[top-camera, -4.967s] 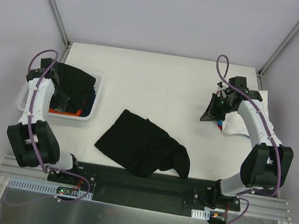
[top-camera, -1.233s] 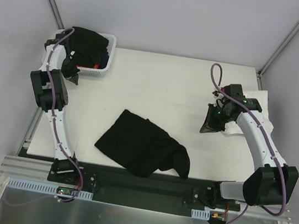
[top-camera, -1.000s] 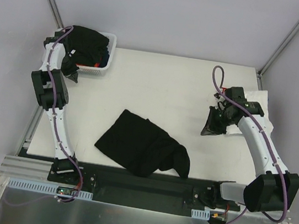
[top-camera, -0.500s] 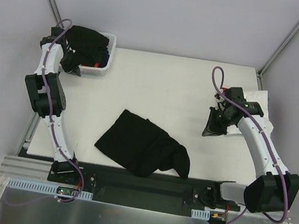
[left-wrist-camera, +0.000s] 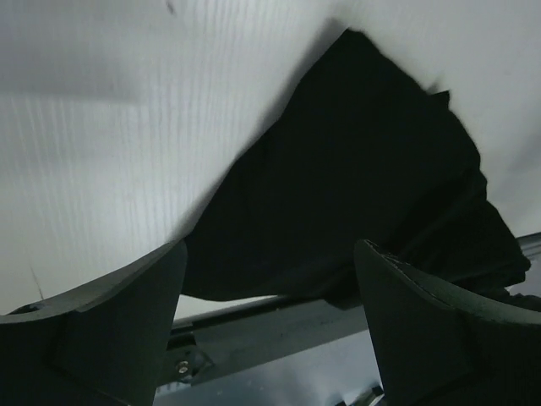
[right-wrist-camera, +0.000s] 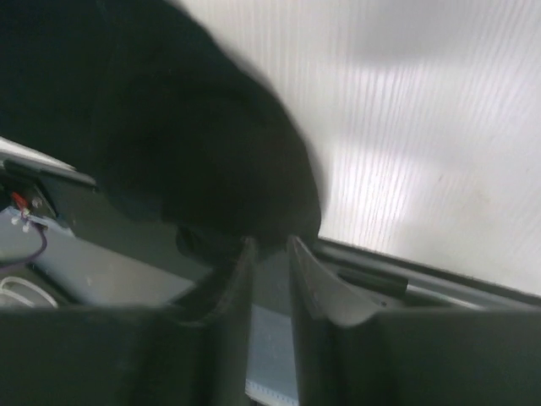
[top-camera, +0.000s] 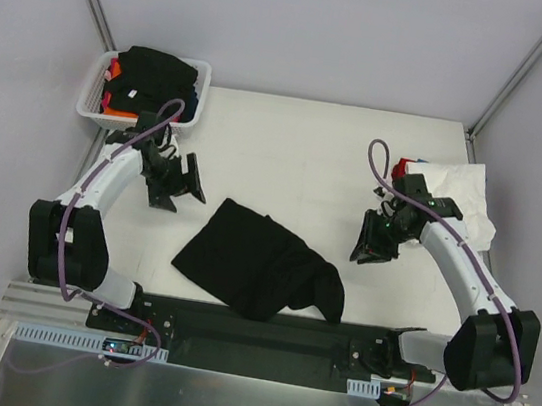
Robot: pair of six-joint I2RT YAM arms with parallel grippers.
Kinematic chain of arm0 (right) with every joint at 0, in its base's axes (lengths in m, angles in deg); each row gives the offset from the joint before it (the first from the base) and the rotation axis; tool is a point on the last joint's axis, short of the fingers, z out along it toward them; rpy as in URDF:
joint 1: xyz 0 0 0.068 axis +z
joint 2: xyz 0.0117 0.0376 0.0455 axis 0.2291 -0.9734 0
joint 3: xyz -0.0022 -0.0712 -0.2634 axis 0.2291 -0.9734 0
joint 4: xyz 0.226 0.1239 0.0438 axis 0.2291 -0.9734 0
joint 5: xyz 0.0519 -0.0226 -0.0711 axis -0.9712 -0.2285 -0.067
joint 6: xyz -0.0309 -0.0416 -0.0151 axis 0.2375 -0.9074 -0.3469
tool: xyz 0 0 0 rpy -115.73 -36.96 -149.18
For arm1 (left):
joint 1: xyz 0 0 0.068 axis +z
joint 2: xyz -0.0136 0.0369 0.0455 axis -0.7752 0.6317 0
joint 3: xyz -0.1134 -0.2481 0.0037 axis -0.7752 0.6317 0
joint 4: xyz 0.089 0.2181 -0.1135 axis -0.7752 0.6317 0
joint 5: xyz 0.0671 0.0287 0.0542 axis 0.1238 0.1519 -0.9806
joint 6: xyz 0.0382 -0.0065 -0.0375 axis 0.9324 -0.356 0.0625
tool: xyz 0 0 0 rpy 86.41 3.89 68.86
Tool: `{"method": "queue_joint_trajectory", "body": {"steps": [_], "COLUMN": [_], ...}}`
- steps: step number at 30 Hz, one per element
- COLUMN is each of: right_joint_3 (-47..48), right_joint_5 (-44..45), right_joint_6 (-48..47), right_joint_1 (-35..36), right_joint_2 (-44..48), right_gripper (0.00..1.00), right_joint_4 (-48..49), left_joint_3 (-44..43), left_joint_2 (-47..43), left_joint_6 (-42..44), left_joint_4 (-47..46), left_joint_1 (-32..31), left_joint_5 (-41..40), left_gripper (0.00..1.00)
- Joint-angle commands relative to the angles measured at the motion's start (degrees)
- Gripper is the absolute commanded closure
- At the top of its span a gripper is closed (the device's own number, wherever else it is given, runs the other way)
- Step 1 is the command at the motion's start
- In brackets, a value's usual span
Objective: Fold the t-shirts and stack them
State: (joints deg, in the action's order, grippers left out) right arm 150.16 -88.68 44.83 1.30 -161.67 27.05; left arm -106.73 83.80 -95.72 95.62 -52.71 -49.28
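Top view: the black t-shirt lies crumpled on the worktop, near its front edge. The left fingers are just beside its left corner, and the right fingers are near its right side.

Left wrist view: fingers spread wide, empty, with the shirt beyond them.

Right wrist view: fingers parted by a narrow gap, empty.

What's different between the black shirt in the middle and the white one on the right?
The black shirt lies bunched in the middle of the table; the white shirt sits at its right edge. The black shirt spreads wider than the white shirt. Neither is held.
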Motion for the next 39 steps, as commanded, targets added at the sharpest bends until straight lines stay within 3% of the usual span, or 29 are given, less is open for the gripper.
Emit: {"method": "queue_joint_trajectory", "body": {"steps": [1, 2, 3, 4, 9, 10, 11, 12, 13, 14, 15, 17, 18, 19, 20, 21, 22, 23, 25, 26, 29, 30, 31, 32, 34, 36, 37, 39], "right_joint_3": [-3.2, -3.5, -3.6, -3.7, -2.5, -2.1, -1.5, -1.1, -0.8, 0.0, 0.4, 0.7, 1.3, 2.1, 3.5, 7.0, 8.2, 8.9, 7.3, 6.4, 3.9, 3.7, 3.1, 3.3, 4.9, 6.6, 7.3, 7.4], "right_joint_5": [-5.3, -5.5, -5.7, -6.0, -5.3, -5.7, -6.0, -6.5, -6.7, -6.6, -6.0, -5.5, -3.8, -1.4, 2.6, 12.1, 16.3, 22.8, 26.5, 28.4, 23.3, 21.2, 20.2, 19.5, 19.6, 24.5, 26.2, 37.4], "right_joint_6": [0.5, 0.6, 0.8, 1.1, 1.7, 1.4, 1.3, 1.7, 2.0, 3.0, 3.4, 4.0, 4.3, 4.5, 4.8, 5.2, 5.0, 4.5, 2.7, 2.2, 0.6, 0.8, 2.2, 2.7, 3.8, 5.2, 5.7, 15.4], "right_joint_1": [0.5, 0.5, 0.5, 0.5, 0.7, 0.7, 0.7, 0.6, 0.7, 0.7, 0.7, 0.7, 0.8, 0.9, 1.8, 2.5, 2.9, 3.1, 2.9, 2.9, 3.0, 2.9, 2.9, 3.0, 2.9, 2.9, 2.9, 2.9], "right_joint_2": [7.8, 8.2, 8.7, 8.8, 12.0, 13.1, 13.5, 14.1, 14.3, 14.8, 14.9, 16.9, 18.2, 20.1, 22.0, 26.6, 29.1, 31.4, 36.6, 37.1, 34.6, 33.5, 30.4, 28.7, 24.2, 22.9, 23.8, 25.1], "right_gripper": [0.68, 0.64, 0.23, 0.02, 0.01, 0.07, 0.2, 0.58, 0.86, 0.99, 0.99, 0.99, 0.99, 0.99, 0.9, 0.13, 0.04, 0.04, 0.04, 0.04, 0.01, 0.25, 0.57, 0.98, 0.99, 0.99, 0.99, 0.99], "right_joint_4": [2.8, 2.7, 2.5, 2.3, -0.2, -0.5, -0.5, -0.8, -0.9, -1.2, -2.1, -2.5, -2.6, -3.0, -4.3, -6.6, -7.2, -6.8, -6.0, -6.3, -7.0, -7.1, -7.0, -7.8, -8.2, -9.0, -8.9, -12.1], "left_joint_3": [7.9, 9.0, 10.1, 11.7, 15.3, 16.1, 16.4, 16.6, 16.3, 16.1, 15.9, 15.3, 14.6, 14.1, 13.4, 11.6, 10.7, 9.8, 7.2, 6.3, 1.9, -0.8, -2.0, -3.4, -7.1, -10.3, -10.7, -9.8], "left_joint_2": [-6.0, -6.6, -7.3, -8.2, -9.6, -9.9, -10.0, -10.2, -10.6, -10.9, -11.6, -12.3, -12.4, -12.3, -12.1, -11.6, -11.5, -11.2, -10.8, -10.7, -8.3, -6.7, -6.0, -5.2, -3.5, -2.9, -3.6, -6.9], "left_joint_6": [0.2, 0.2, 0.1, -0.1, -0.2, -0.1, -0.1, -0.1, -0.1, -0.3, -0.6, -1.4, -1.5, -2.2, -2.6, -2.9, -3.6, -4.1, -5.5, -6.0, -7.1, -7.4, -7.6, -7.7, -8.0, -4.5, -4.4, -4.1], "left_joint_4": [0.5, 0.4, 0.4, 0.4, 0.5, 0.4, 0.4, 0.4, 0.4, 0.4, 0.4, 0.4, 0.5, 1.0, 1.7, 2.8, 4.2, 5.0, 6.2, 6.5, 9.8, 11.4, 12.8, 15.8, 18.6, 21.1, 21.1, 18.8], "left_joint_1": [0.0, 0.0, 0.0, 0.0, -0.4, -0.7, -1.1, -1.4, -1.9, -2.4, -2.4, -2.6, -2.5, -2.6, -2.6, -2.6, -2.6, -2.6, -2.6, -2.6, -2.6, -2.6, -2.6, -2.6, -2.6, -2.6, -2.5, -2.3], "left_joint_5": [3.1, 3.4, 4.7, 5.3, 7.2, 7.8, 7.9, 8.5, 8.7, 9.3, 9.2, 9.2, 9.1, 8.6, 8.0, 6.7, 6.1, 5.4, 3.8, 3.6, 4.3, 4.0, 2.0, 0.7, -5.5, -7.4, -10.9, -12.5], "left_gripper": [0.18, 0.18, 0.18, 0.18, 0.22, 0.22, 0.22, 0.23, 0.24, 0.25, 0.27, 0.44, 0.61, 0.88, 1.0, 1.0, 1.0, 1.0, 1.0, 0.92, 0.85, 0.84, 0.84, 0.84, 0.86, 1.0, 1.0, 1.0]}}
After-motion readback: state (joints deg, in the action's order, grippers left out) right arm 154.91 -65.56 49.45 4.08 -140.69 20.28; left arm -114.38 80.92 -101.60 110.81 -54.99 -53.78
